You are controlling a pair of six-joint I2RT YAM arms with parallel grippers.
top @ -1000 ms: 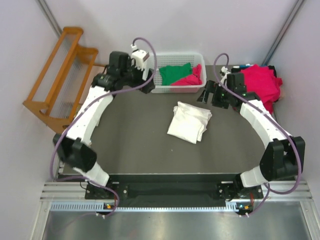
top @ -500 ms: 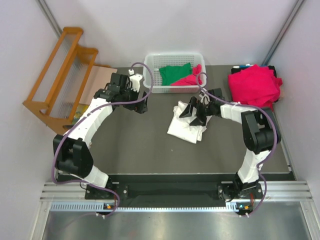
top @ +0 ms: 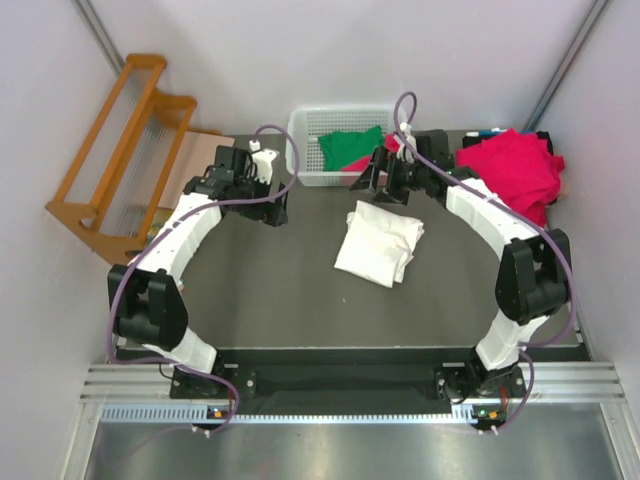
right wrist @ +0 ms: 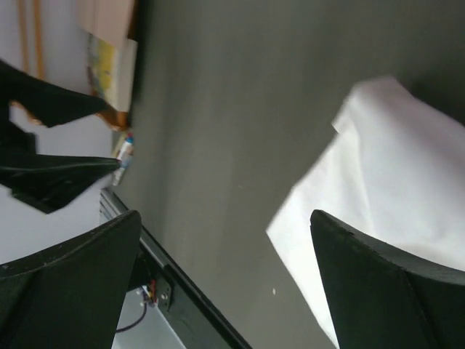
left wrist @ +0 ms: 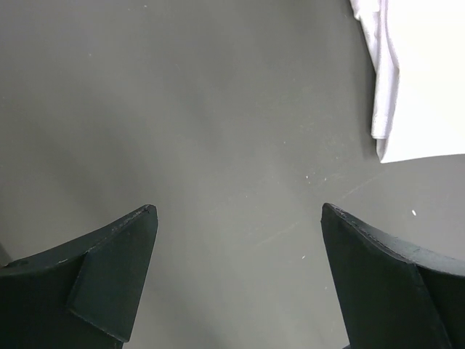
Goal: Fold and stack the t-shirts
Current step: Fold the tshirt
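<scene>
Since the previous frame, the right tool (top: 385,185) has drawn back from over the folded white cloth t-shirt (top: 378,243) to the front wall of the white plastic lattice basket (top: 300,130); the left arm has shifted only slightly.

At far left, a slatted wooden rack (top: 110,150) stands beside the dark worktop (top: 270,290). The left tool (top: 270,205) hangs over bare worktop, fingers spread, holding nothing; its wrist view (left wrist: 236,211) shows the white t-shirt's edge (left wrist: 421,73) at upper right. The basket holds a green cloth t-shirt (top: 350,147). The white t-shirt lies near the worktop's centre, touched by neither tool. The right tool (right wrist: 225,218) is spread and empty. A pile of crimson-pink cloth t-shirts (top: 510,170) lies at the far right corner.
</scene>
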